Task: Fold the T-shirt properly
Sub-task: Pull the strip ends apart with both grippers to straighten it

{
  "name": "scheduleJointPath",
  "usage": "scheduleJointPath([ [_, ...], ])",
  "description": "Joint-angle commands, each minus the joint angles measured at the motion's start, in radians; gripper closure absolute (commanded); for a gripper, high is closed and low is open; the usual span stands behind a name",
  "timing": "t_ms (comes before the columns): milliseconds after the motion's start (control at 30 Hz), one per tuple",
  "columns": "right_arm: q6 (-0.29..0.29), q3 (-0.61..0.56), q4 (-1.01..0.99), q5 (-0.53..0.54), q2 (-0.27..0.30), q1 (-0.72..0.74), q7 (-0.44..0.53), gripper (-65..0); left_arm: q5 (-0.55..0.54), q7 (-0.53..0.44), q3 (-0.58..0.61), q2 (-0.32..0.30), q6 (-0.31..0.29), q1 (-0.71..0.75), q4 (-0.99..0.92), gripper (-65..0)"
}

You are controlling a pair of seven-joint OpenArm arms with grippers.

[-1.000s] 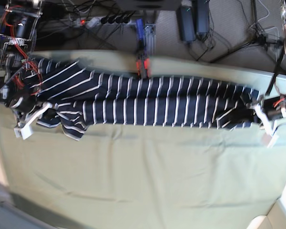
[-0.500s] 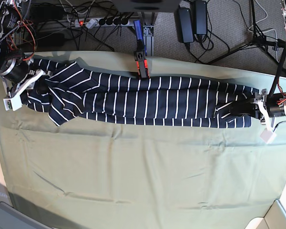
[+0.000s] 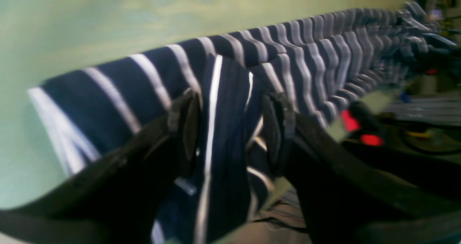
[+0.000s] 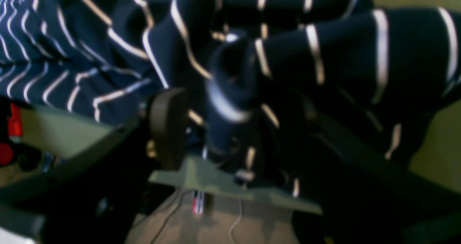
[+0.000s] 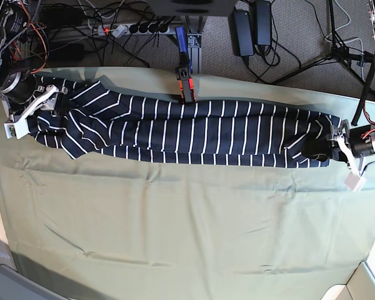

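Both pincers (image 3: pixel 230 128) (image 4: pixel 234 128) spread | striped T-shirt (image 5: pixel 194 128) | long axis left-right | neck direction unclear

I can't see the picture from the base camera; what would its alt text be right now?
A dark striped T-shirt lies folded into a long strip across a pale green cloth, its ends bunched. A robot arm reaches in from each side, the left tool and right tool at opposite ends of the strip.
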Motion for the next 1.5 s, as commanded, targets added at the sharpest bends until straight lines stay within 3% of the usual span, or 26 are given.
scheduleJointPath([
  [0,0.064,0.021,0.022,0.008,0.017,0.02,0.026,-39.4,0.001,-0.035,-0.007,-0.022,-0.02,-0.018,0.014,-31.9],
  [200,0.064,0.057,0.093,0.009,0.017,0.09,0.026,-39.4,0.097,-0.097,-0.024,-0.022,-0.02,-0.018,0.014,-31.9],
  [367,0.067,0.052,0.103,0.079,0.008,0.097,0.035,-36.9,0.14,-0.107,-0.08,-0.022,-0.02,-0.018,0.014,-31.9],
  [400,0.067,0.05,0.103,0.079,0.002,0.097,0.035,-30.9,0.142,-0.106,-0.093,-0.022,-0.02,-0.017,0.014,-31.9],
  [500,0.067,0.048,0.103,0.074,-0.019,0.096,0.036,0.0,0.142,-0.091,-0.108,-0.027,-0.02,-0.016,0.014,-31.9],
  [667,0.068,0.046,0.086,0.048,-0.058,0.097,0.06,0.0,0.109,-0.088,-0.108,-0.03,-0.02,0.008,0.014,-31.9],
  [1067,0.068,-0.015,-0.132,0.037,-0.058,0.103,0.111,0.0,0.115,-0.09,-0.108,-0.021,-0.02,0.061,0.014,-31.9],
  [1233,0.068,-0.015,-0.155,0.031,-0.058,0.113,0.111,0.0,0.199,-0.138,-0.108,-0.003,-0.02,0.084,0.014,-31.9],
  [1467,0.067,-0.015,-0.155,0.031,-0.058,0.113,0.111,0.0,0.316,-0.208,-0.108,0.003,0.047,0.083,0.013,-31.9],
])
